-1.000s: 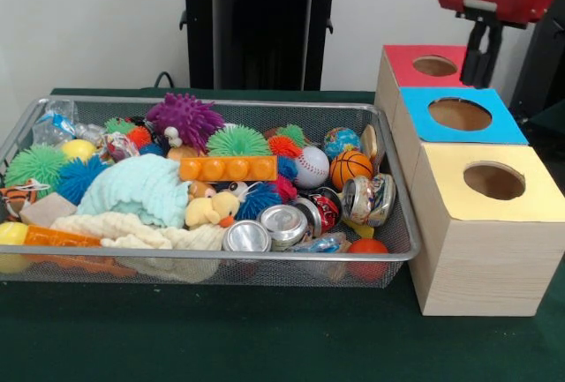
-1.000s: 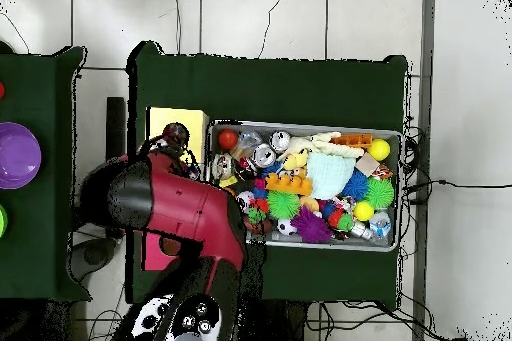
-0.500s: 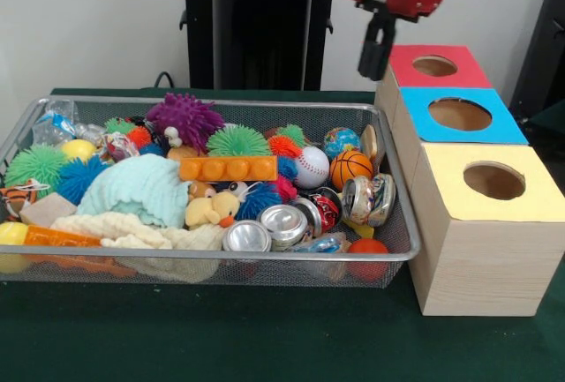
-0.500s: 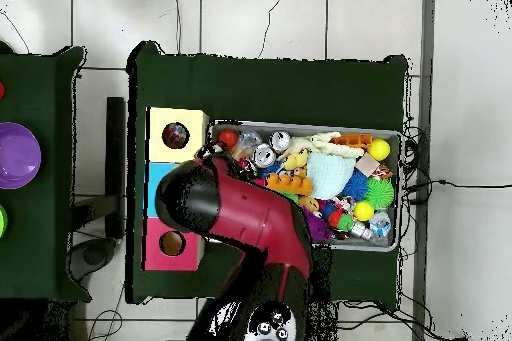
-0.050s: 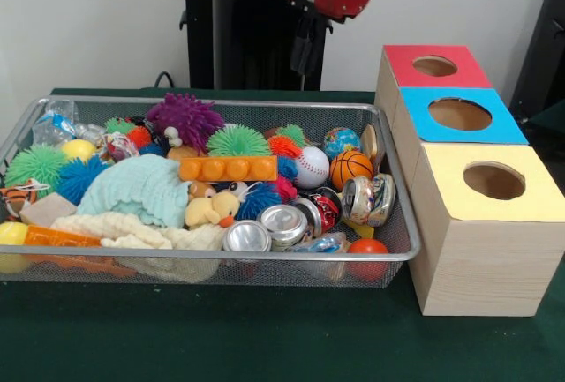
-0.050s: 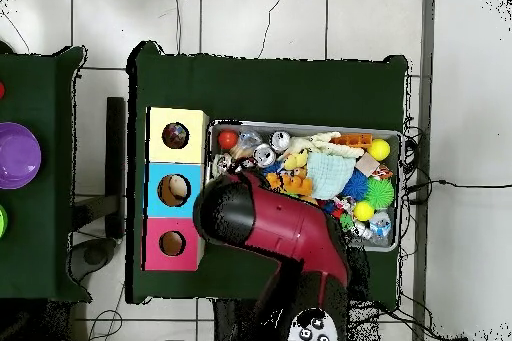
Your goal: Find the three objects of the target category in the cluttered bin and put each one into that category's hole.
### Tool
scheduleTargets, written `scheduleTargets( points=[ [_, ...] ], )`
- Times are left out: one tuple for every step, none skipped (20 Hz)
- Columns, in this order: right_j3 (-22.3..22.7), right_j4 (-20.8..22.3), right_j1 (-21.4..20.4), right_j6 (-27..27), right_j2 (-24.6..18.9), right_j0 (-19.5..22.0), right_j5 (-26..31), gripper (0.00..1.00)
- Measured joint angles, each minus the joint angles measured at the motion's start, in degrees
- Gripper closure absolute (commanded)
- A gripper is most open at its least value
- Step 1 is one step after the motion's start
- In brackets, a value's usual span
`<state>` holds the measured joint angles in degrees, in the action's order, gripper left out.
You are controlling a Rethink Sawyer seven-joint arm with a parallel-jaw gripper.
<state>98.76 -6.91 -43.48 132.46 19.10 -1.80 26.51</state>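
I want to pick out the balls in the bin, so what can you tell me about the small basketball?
The basketball is a small orange ball with black seam lines, looking like soft foam or rubber. It sits whole and unheld toward the right end of the wire mesh bin, on top of the clutter. The white baseball lies against its left side, the blue globe ball is just behind it, and a crushed can lies just in front. In the overhead view the arm covers it.

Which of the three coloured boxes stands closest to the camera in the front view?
The yellow-topped box. It is nearest the camera, the blue-topped box sits behind it, and the red-topped box is farthest back.
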Motion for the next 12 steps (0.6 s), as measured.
scheduleTargets(
  points=[
    [0.11,0.74,-0.11,0.00,-0.22,0.38,-0.05,1.00],
    [0.33,1.99,-0.36,0.00,-0.70,1.05,-0.24,1.00],
    [0.51,2.73,-0.54,0.00,-1.03,1.45,-0.44,1.00],
    [0.69,3.23,-0.70,0.00,-1.32,1.77,-0.61,1.00],
    [1.06,3.99,-0.98,0.00,-1.80,2.36,-0.93,1.00],
    [1.80,5.03,-1.34,0.00,-2.44,3.24,-1.55,1.00],
    [2.53,6.06,-1.70,0.00,-3.09,4.12,-2.17,1.00],
    [3.08,6.92,-1.99,0.00,-3.53,4.83,-2.75,1.00],
    [3.62,7.77,-2.27,0.00,-3.98,5.53,-3.33,1.00],
    [3.98,8.40,-2.46,0.00,-4.33,6.16,-3.73,1.00],
    [4.23,8.91,-2.60,0.00,-4.61,6.64,-4.05,1.00],
    [4.48,9.42,-2.74,0.00,-4.91,7.15,-4.35,1.00]
  ],
)
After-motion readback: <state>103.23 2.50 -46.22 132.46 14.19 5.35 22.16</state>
